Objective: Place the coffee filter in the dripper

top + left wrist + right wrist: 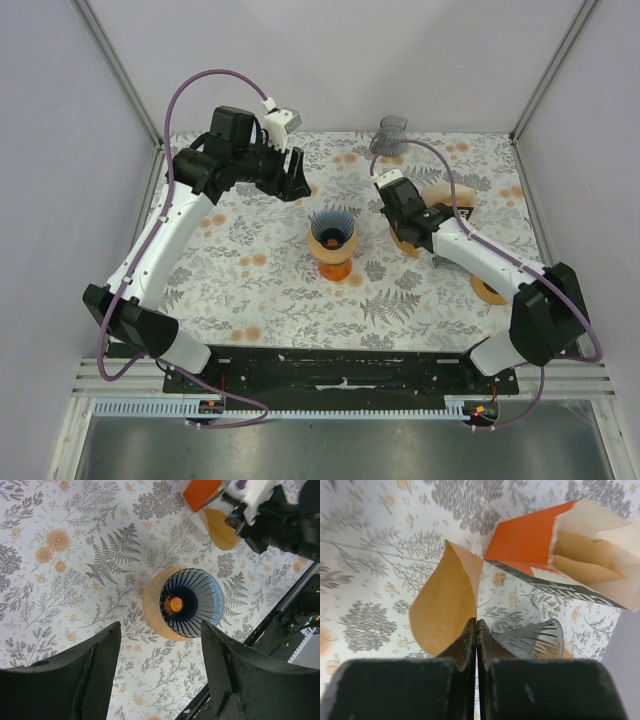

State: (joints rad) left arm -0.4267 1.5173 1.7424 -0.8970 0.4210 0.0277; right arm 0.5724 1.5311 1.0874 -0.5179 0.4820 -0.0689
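Top view, left arm: it rises from the near-left base and bends back over the floral tablecloth (250,290). The left gripper (297,182) points toward the centre.
Top view, right arm: it stretches from the near-right base toward the middle. The right gripper (398,215) sits just right of the dripper (332,233).
Top view, dripper: a dark ribbed cone on an orange stand (336,268), mid-table.
Left wrist view, left gripper: its black fingers (85,675) are spread wide and hold nothing. The dripper lies below, seen between them.
Right wrist view, right gripper: pressed together, pinching the edge of a brown coffee filter (442,610).
Right wrist view, coffee filter: outside the dripper, just beside the orange filter box (525,535), which holds more filters.
Right wrist view, writing: a dark strip on the box bears pale lettering, too cropped to read.
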